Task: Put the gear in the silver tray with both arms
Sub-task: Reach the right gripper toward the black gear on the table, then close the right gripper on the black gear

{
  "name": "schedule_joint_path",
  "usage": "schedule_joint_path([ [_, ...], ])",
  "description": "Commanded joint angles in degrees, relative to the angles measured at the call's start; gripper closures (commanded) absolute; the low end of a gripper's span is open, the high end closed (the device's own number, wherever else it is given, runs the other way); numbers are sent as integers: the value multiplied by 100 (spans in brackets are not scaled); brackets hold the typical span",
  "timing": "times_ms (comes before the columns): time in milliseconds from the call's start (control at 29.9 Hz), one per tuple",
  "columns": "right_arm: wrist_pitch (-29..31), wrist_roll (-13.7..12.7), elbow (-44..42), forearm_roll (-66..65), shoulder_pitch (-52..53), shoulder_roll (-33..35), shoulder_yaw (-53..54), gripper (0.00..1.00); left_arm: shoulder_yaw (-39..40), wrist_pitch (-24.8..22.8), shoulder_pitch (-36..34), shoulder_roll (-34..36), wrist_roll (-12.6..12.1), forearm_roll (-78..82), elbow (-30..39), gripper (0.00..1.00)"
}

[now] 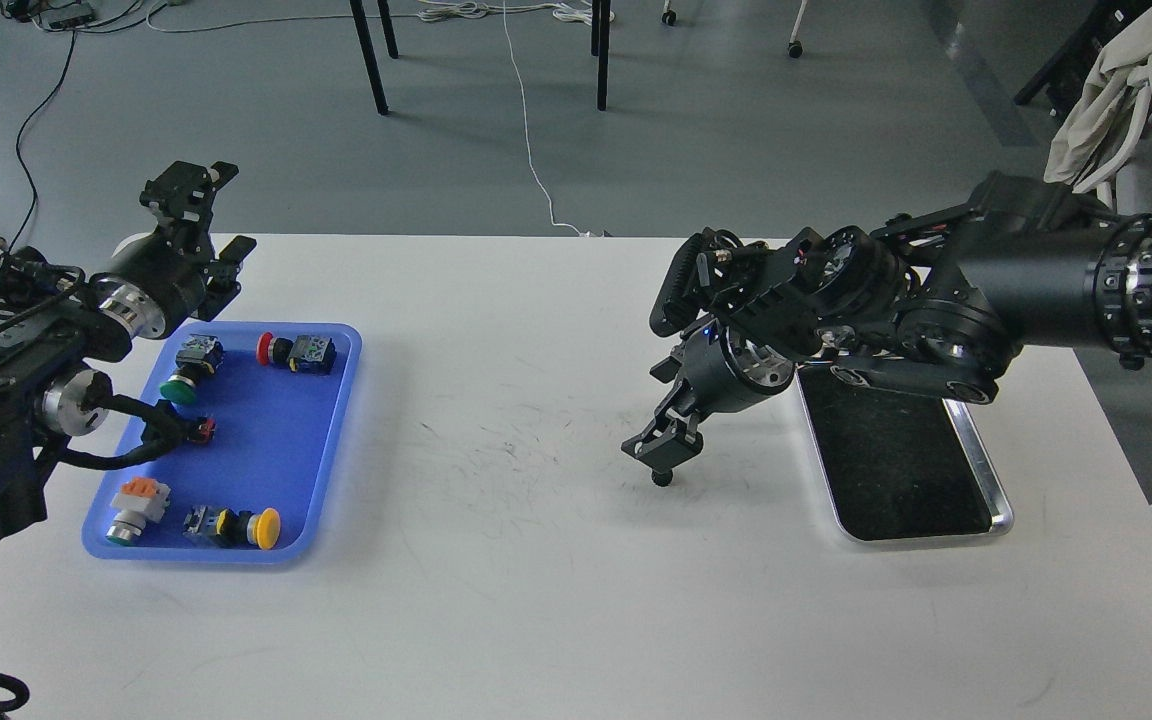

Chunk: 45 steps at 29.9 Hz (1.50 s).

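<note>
A small black gear [663, 479] lies on the white table, left of the silver tray [981, 466]. The tray is shiny with a dark bottom; my right arm hides its far end. My right gripper [662, 452] points down right above the gear, fingers apart, with the gear showing just under the tips; I cannot tell if they touch it. My left gripper [198, 215] is open and empty, raised over the table's far left corner, behind the blue tray.
A blue plastic tray [336, 440] at the left holds several push-button switches. The table's right edge runs to the right of the silver tray. Chair legs and cables are on the floor beyond the table.
</note>
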State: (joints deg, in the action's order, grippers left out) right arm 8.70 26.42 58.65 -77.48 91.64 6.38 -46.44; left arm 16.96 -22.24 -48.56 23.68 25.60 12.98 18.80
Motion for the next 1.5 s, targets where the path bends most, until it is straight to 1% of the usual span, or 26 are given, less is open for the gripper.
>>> schedule_joint_path([
  [0,-8,30,-30,-126,-85,-13,-50,5,27,-34,39,-66,-2,-137,-87,6],
  [134,-17,126,-47,-346,-94,-119,-120,6,53,-123,83,-66,-2,-383,-87,5],
  [167,-17,158,-56,-382,-94,-119,-181,7,53,-114,92,-66,-2,-384,-87,5],
  [301,-17,158,-73,-496,-120,-128,-392,12,62,-96,118,-75,7,-392,-166,5],
  [434,-17,158,-117,-496,-208,-154,-436,13,123,-114,118,-66,15,-410,-184,5],
  [501,-17,158,-187,-505,-287,-233,-471,17,246,-131,118,-66,7,-445,-184,5],
  [735,-26,158,-346,-505,-384,-400,-507,18,299,-131,127,-40,15,-463,-184,5],
  [802,-17,158,-372,-505,-402,-444,-507,20,299,-131,127,-31,7,-463,-202,5],
  [902,-26,158,-442,-496,-402,-514,-507,22,299,-131,127,-31,15,-463,-202,5],
  [1136,-17,158,-460,-496,-402,-620,-507,31,290,-131,127,-13,24,-463,-202,5],
  [1203,-8,158,-460,-505,-402,-629,-516,35,290,-131,127,-13,15,-463,-202,5],
  [1470,-8,158,-583,-496,-498,-638,-516,39,299,-131,127,-13,24,-472,-202,5],
])
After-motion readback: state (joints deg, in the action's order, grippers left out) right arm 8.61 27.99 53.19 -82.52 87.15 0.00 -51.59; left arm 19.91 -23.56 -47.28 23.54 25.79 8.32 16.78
